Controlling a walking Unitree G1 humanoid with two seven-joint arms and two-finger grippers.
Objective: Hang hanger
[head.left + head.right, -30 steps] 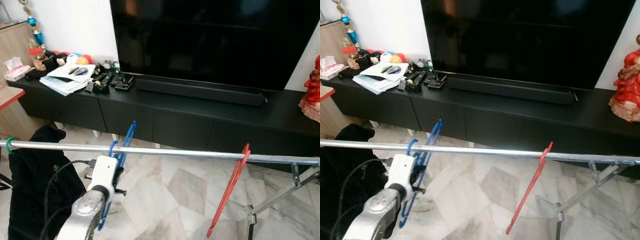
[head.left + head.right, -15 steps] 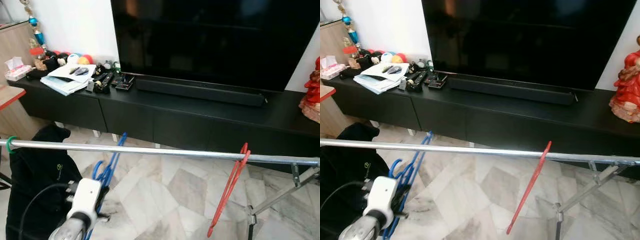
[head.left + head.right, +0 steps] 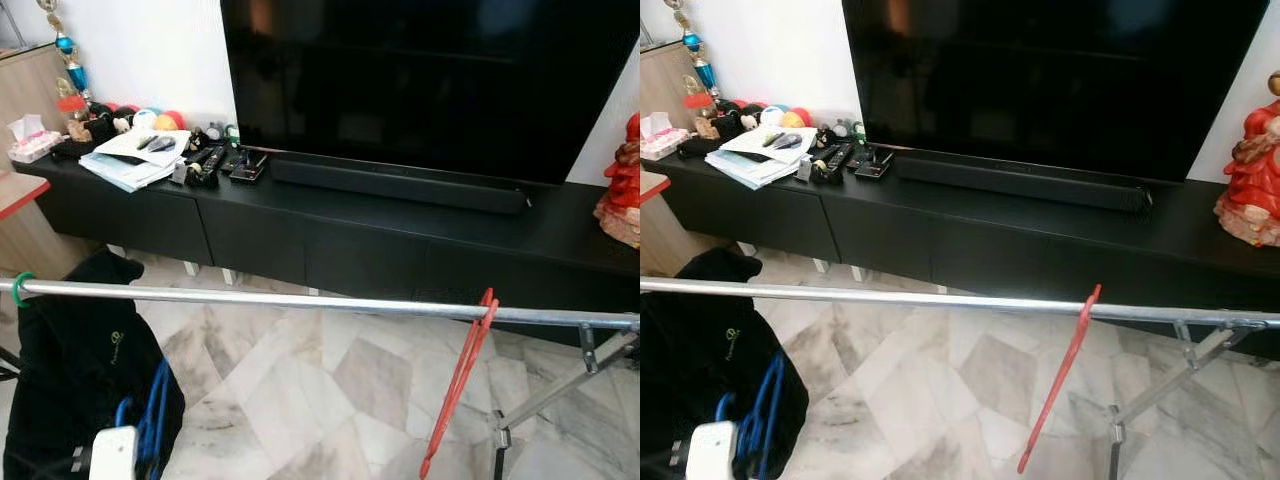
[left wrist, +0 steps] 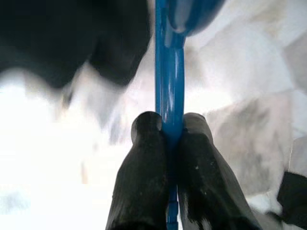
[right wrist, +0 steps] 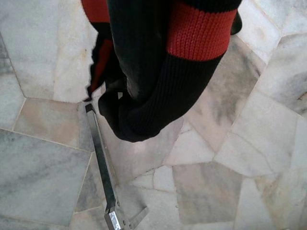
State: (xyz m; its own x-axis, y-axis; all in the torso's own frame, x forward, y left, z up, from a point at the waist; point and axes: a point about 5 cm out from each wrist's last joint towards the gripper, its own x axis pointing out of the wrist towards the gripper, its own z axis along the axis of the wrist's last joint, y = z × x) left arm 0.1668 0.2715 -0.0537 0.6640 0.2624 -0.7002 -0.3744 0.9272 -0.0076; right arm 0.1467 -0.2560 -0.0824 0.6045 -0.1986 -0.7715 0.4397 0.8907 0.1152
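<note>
A pale marble-tiled floor [image 3: 330, 370] is spreading across the lower half of the left eye view, and a long black low cabinet [image 3: 350, 235] is running through the middle of the frame under a large black television screen [image 3: 430, 80]. A stack of white papers [image 3: 135, 158] and a cluster of black remote controls [image 3: 215, 162] are lying at the upper left, with a red figurine [image 3: 622, 185] standing at the right edge. A silver metal rail [image 3: 300, 302] is crossing the frame from side to side; a thin red plastic hanger [image 3: 458, 385] is hanging from it at the lower right, and a black garment [image 3: 85, 370] is drooping below it at the lower left. The blue plastic hanger [image 3: 152, 425] is sitting low at the bottom left, well below the rail and in front of the black garment, just beside the white wrist housing of the left arm [image 3: 105, 455].

In the right eye view the same blue plastic hanger [image 3: 758, 420] is showing at the bottom left corner.

In the left wrist view the left gripper [image 4: 170, 125] is pinching a blue bar of the hanger [image 4: 169, 72] between its two black fingers [image 4: 144, 163], closed tight on it, over blurred pale floor.

In the right wrist view a black and red knitted sleeve [image 5: 163, 57] is hanging across the top, over marble tiles and a silver metal leg [image 5: 101, 165]; whether the right claw is open, I cannot tell
</note>
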